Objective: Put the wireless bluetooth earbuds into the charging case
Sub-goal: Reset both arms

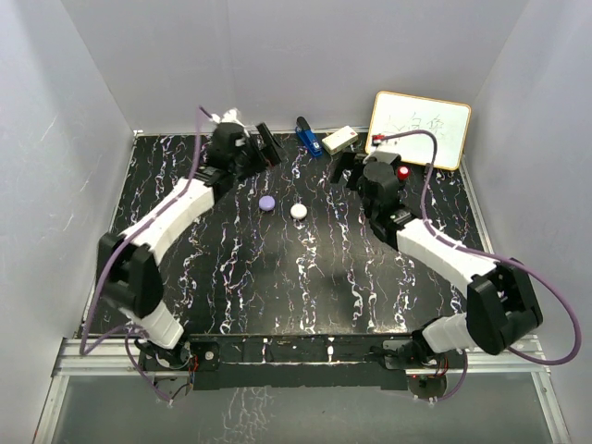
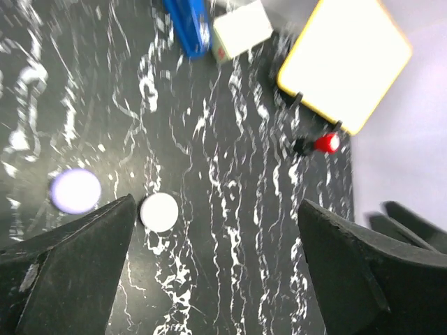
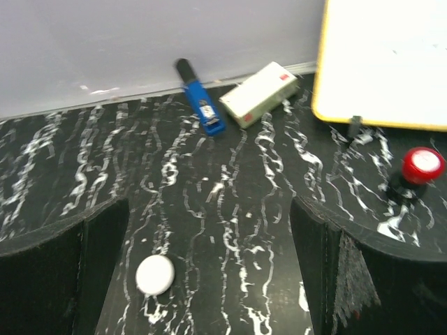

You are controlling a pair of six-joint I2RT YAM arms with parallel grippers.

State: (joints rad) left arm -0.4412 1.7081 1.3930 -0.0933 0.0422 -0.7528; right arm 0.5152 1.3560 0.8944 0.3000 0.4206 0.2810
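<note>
Broadly, the black table [image 1: 305,287] carries everything, with a whiteboard [image 1: 421,129] propped at its back right, probably to keep it out of the work. The left gripper [image 2: 216,209] hangs spread wide and empty near the two cases; the right gripper [image 3: 209,209] is likewise spread, holding nothing. A pale box [image 1: 339,140] and a blue stapler [image 1: 307,137] lie by the back wall. The purple case [image 1: 267,203] and white case [image 1: 298,211] sit just beside each other between the arms, seemingly within either's reach. A red knob [image 1: 403,172] stands beside the whiteboard. No earbuds show; perhaps they are already inside.
</note>
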